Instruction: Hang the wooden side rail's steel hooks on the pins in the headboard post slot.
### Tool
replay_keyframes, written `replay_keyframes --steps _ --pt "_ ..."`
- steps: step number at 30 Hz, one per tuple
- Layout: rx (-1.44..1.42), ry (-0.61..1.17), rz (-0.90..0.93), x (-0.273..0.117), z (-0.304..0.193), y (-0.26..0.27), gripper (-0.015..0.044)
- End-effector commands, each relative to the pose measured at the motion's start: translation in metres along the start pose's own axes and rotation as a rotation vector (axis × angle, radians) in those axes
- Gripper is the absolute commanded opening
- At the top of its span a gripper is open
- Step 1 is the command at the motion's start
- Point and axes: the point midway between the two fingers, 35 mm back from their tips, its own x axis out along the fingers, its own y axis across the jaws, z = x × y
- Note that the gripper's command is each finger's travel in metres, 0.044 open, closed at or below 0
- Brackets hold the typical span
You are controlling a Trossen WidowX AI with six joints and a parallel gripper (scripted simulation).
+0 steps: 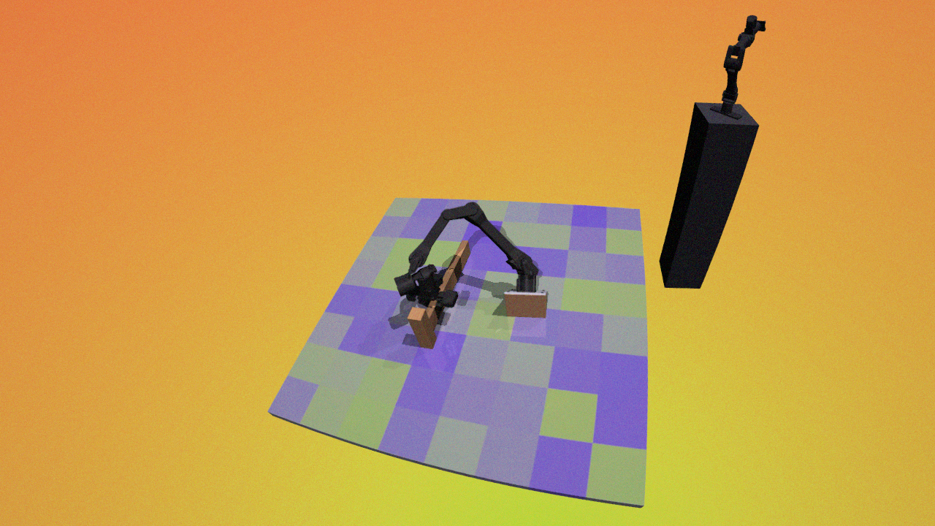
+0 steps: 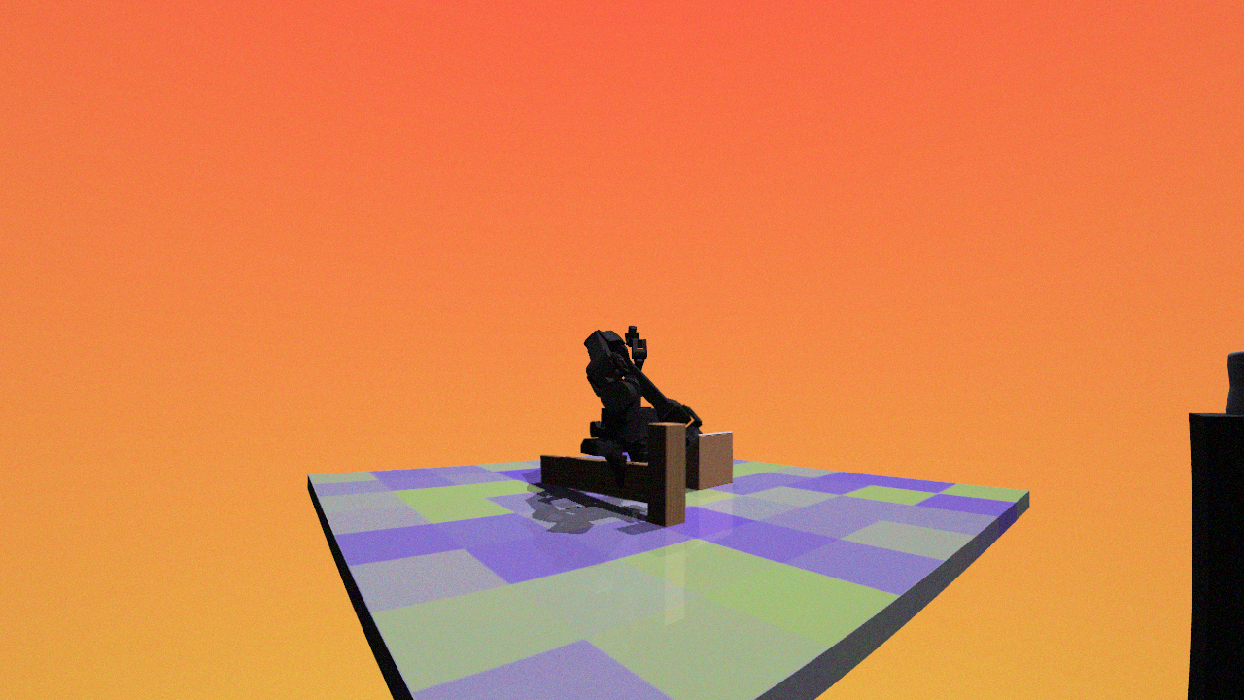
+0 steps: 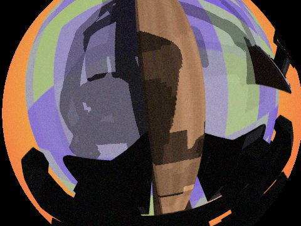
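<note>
Black jointed robot arms: two [image 1: 472,210] [image 2: 665,402], [image 1: 732,65]
Tall black box-shaped pedestals: one [image 1: 709,196] [image 2: 1216,540]
Upright brown wooden posts: one [image 1: 424,330] [image 2: 667,474]
Long brown wooden rails: one [image 1: 460,261] [image 2: 573,472] [image 3: 188,88]

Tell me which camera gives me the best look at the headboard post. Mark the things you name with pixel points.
The exterior view: the headboard post [image 1: 424,330] [image 2: 667,474] [image 3: 177,204] stands there unobstructed from top to foot, though its slot is hidden. The top view shows its top and one side, smaller; the wrist view catches only a part at the bottom edge.
</note>
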Motion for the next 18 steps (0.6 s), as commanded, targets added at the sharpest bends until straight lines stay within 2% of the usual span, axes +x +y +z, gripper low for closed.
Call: replay_keyframes --steps 1,18 --pt "-0.001 0.006 0.008 -0.0031 -0.0039 -0.0005 0.0000" --pt "-0.001 0.006 0.008 -0.0041 -0.0055 0.0002 0.0000"
